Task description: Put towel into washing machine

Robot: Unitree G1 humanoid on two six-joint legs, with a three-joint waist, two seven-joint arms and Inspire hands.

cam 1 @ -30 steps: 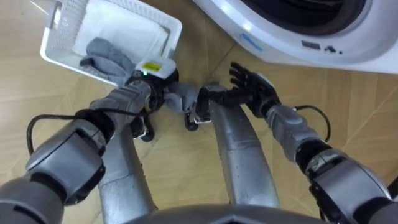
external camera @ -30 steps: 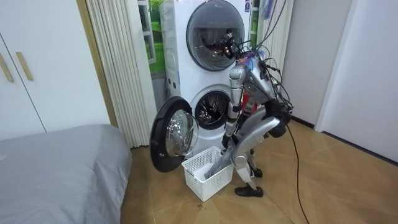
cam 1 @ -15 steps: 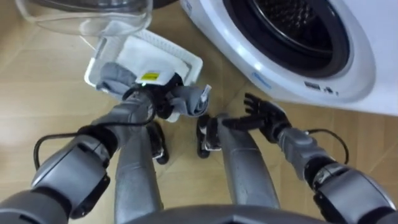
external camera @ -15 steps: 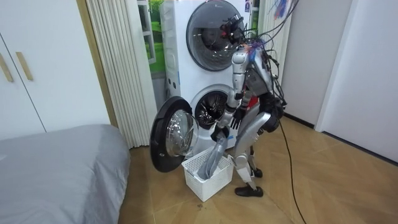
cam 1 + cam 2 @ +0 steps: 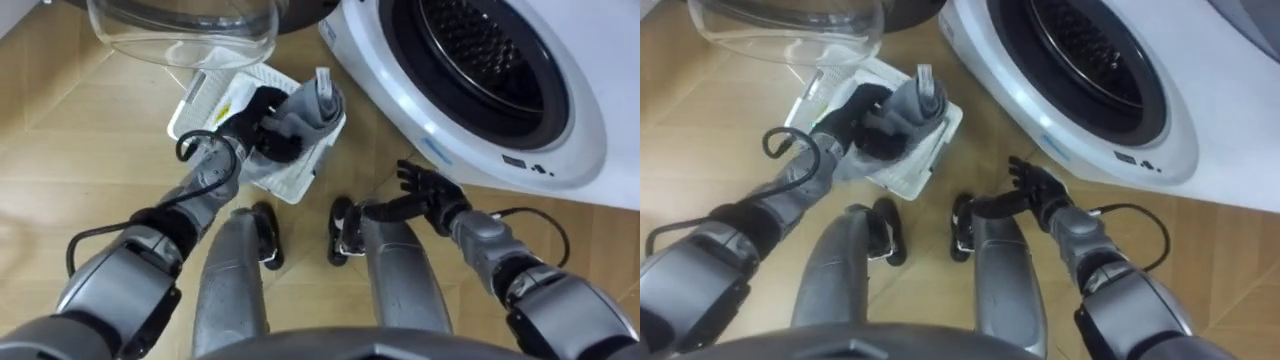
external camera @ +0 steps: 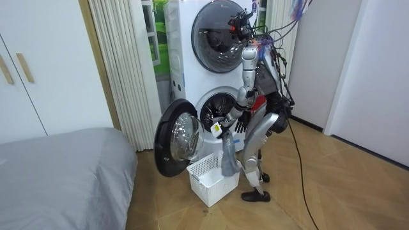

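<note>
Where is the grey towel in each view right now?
Left eye view: the towel is at upper centre, gripped in the left hand over the white basket.
Right eye view: the towel is upper left of centre, in the same grip.
Room view: the towel hangs from that hand above the basket, at centre.
Shared landmark: the basket on the floor beside the open washer door.
</note>
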